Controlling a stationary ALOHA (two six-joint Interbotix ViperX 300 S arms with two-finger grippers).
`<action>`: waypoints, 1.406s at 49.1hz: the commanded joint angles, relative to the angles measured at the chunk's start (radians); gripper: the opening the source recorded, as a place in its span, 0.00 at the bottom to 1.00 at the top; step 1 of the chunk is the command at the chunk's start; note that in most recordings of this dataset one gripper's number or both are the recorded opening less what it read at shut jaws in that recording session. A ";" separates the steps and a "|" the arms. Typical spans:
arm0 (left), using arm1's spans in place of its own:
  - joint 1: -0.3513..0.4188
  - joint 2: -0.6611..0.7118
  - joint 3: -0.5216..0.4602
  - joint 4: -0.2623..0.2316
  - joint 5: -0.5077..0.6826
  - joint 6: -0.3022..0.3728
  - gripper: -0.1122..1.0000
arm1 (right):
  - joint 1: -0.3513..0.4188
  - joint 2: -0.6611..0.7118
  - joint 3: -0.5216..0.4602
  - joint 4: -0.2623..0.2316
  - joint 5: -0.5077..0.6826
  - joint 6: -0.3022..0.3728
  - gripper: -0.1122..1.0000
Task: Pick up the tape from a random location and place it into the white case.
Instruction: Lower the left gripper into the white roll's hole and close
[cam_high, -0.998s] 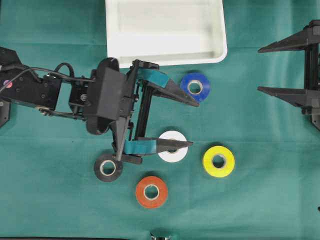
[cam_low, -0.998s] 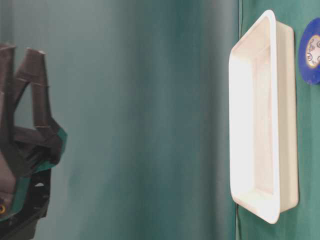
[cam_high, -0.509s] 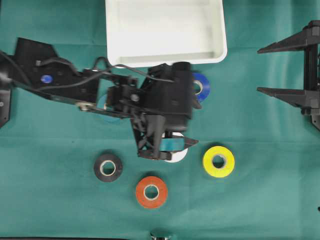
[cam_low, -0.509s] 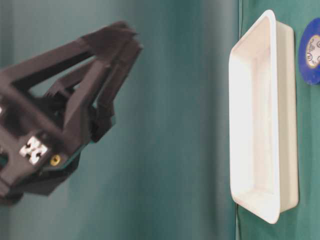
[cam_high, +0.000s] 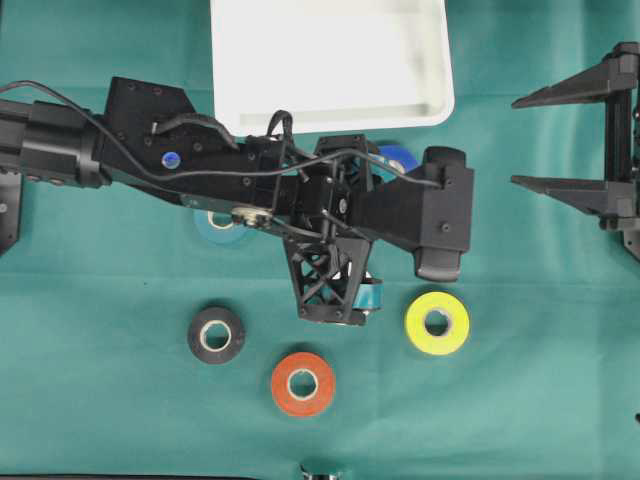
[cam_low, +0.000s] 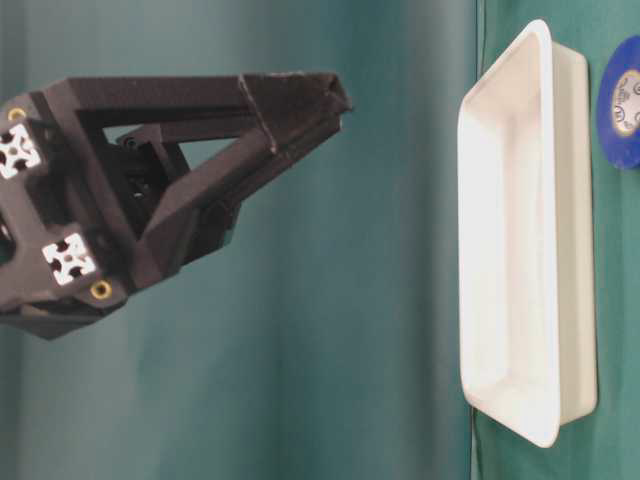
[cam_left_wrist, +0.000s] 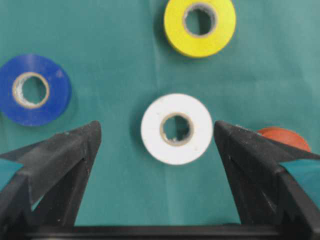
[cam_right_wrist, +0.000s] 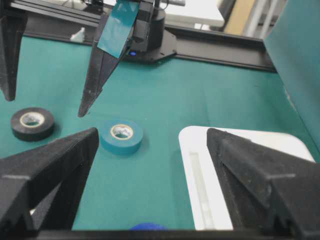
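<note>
the left gripper (cam_left_wrist: 157, 132) stood wide open and held nothing, pointed down at the green cloth (cam_left_wrist: 110, 190); in its wrist view the blue tape roll (cam_left_wrist: 32, 90) lay beyond its left finger, the white tape roll (cam_left_wrist: 176, 128) lay between the two fingers, touching neither, the yellow tape roll (cam_left_wrist: 200, 25) lay ahead, and the orange tape roll (cam_left_wrist: 280, 139) showed behind the right finger. the white case (cam_high: 330, 110) lay well apart from this gripper, past the blue roll. the right gripper (cam_right_wrist: 150, 155) was likewise fully open and empty, with the case's corner just ahead of its right finger.
</note>
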 joint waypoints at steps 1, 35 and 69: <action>-0.002 -0.018 -0.026 0.006 0.003 -0.003 0.99 | -0.002 0.005 -0.025 -0.002 -0.005 -0.002 0.91; -0.002 -0.014 0.008 0.009 -0.035 -0.003 0.99 | -0.002 0.012 -0.028 -0.002 0.002 0.000 0.91; -0.018 0.051 0.258 0.009 -0.318 -0.040 0.99 | -0.002 0.018 -0.026 -0.002 0.014 -0.002 0.91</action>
